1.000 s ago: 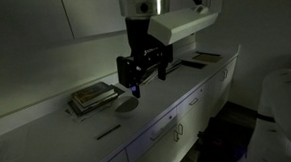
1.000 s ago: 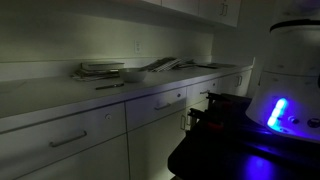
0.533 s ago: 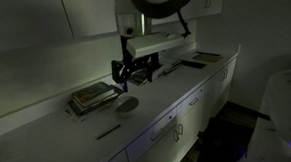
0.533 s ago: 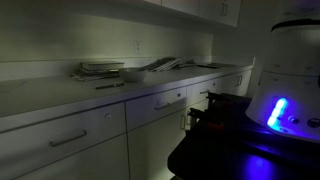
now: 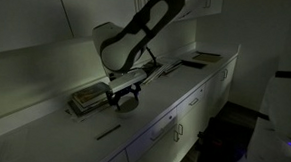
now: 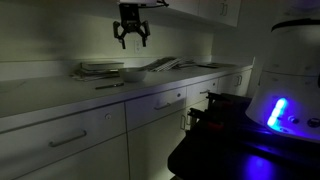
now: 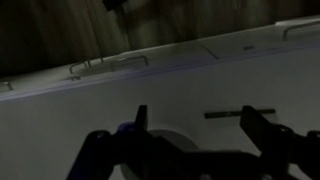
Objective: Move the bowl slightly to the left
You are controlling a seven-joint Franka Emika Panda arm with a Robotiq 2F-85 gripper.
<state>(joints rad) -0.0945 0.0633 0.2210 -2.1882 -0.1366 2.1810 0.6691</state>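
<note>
The room is dark. A small pale bowl sits on the white counter, back from its front edge. It also shows in an exterior view and in the wrist view, partly hidden behind the gripper body. My gripper hangs well above the bowl, open and empty. In an exterior view the gripper is well above the bowl with its fingers spread. In the wrist view the gripper shows two dark fingers apart, the bowl near the left one.
A flat stack of books or trays lies behind the bowl, also in an exterior view. A thin dark stick lies on the counter, also in the wrist view. A dark flat item lies farther along. Wall cabinets hang above.
The arm has folded over and the gripper has swung down and left to well above the bowl. It has come into the exterior view that lacked it before.
</note>
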